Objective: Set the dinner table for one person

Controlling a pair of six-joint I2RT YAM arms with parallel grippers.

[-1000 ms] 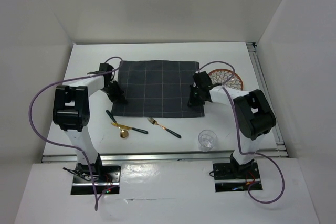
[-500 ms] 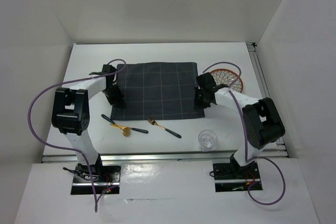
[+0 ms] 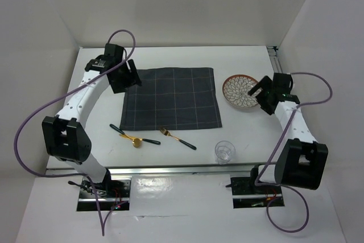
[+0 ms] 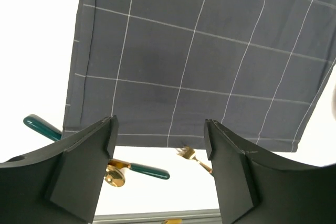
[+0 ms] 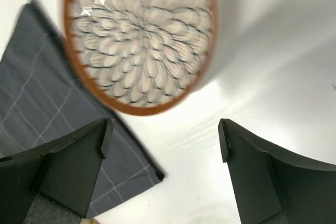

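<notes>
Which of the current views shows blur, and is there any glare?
Right wrist view: plate and placemat edge smeared, glare streak on the plate's upper left. Left wrist view: placemat grid crisp. Top view: even light, sharp.

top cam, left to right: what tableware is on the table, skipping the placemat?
crossed pair of green-handled utensils → fork → glass → plate

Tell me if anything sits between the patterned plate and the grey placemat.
Nothing visible does. The plate lies on the table close beside the placemat's right edge, with no object between them. The glass and fork sit nearer the arms, out of that path.
</notes>
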